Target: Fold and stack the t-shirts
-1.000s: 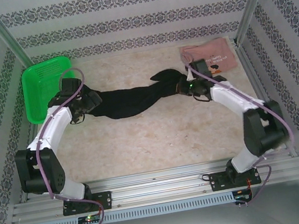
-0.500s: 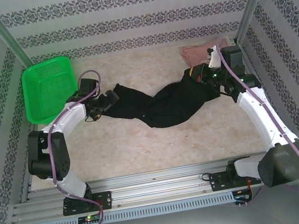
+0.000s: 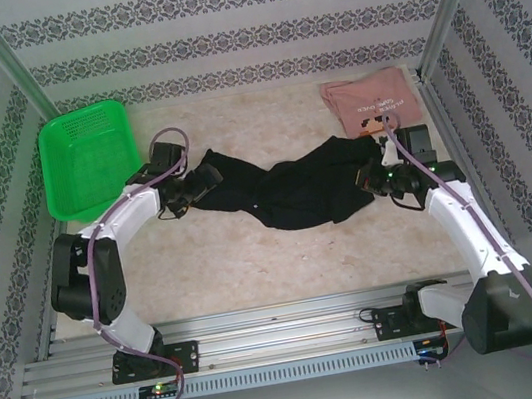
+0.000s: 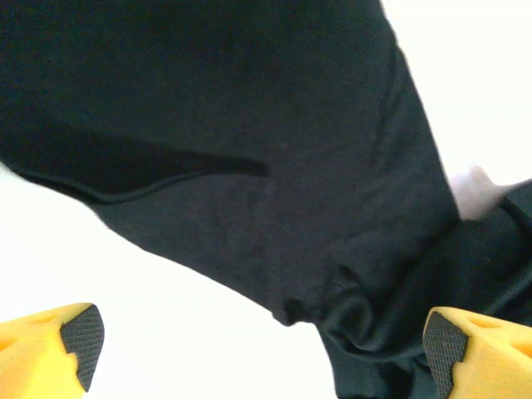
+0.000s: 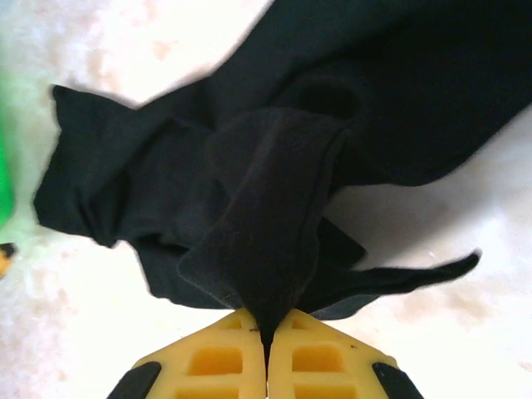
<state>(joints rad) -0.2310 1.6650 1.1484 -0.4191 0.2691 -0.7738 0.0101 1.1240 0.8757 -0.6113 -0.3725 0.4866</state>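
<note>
The black t-shirt (image 3: 295, 193) lies crumpled across the middle of the table. My right gripper (image 3: 371, 183) is at its right end, shut on a fold of the black cloth (image 5: 266, 216) that rises from the pile into the pinched jaws (image 5: 266, 331). At the shirt's left end, my left gripper (image 3: 205, 179) is open. In the left wrist view its fingertips (image 4: 81, 334) stand wide apart, and the shirt's hem (image 4: 249, 133) lies just ahead of them. The pink t-shirt (image 3: 370, 100) lies folded flat at the back right, with its print showing.
A green mesh basket (image 3: 87, 155) stands at the back left, close behind my left arm. Patterned walls and metal posts close in the table on three sides. Bare table lies in front of the black shirt, toward the arm bases.
My right gripper swung the black shirt's end back over the pink one, then toward the near right, uncovering the pink shirt. My left gripper moved right along the shirt and stayed open.
</note>
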